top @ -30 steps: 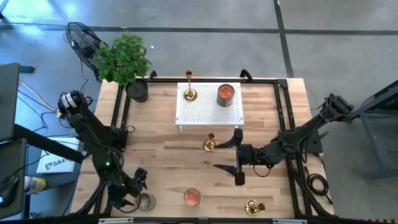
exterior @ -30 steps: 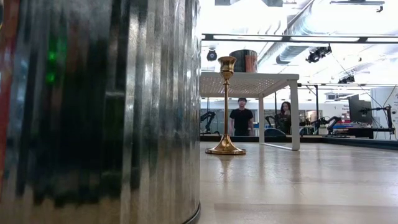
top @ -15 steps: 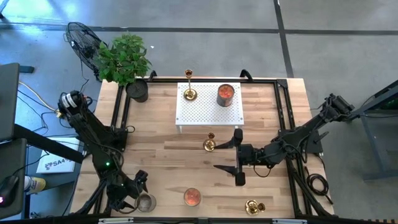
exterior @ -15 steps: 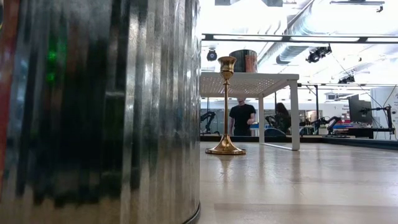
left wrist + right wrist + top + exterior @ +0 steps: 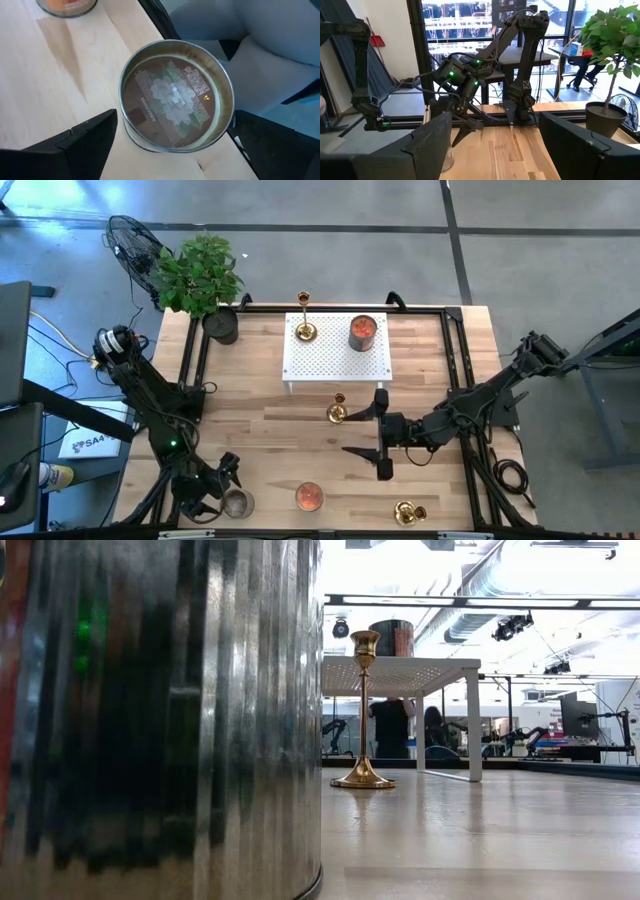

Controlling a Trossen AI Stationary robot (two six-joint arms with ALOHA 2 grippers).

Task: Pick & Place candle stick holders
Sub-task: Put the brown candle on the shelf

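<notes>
Left gripper (image 5: 222,486) has been shifted slightly toward the round silver tin (image 5: 237,503); fingers apart. Right gripper (image 5: 372,433), fingers spread, empty; short shiny brass candle holder (image 5: 337,410) stands just beyond one fingertip. Approach step; closing in needed next.

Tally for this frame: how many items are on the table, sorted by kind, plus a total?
Gold candle stick holders: 3 ( on the white riser, in front of it, standing at the near edge)
Orange candles: 2 ()
Metal tin: 1
White riser: 1
Potted plant: 1
Total: 8
</notes>
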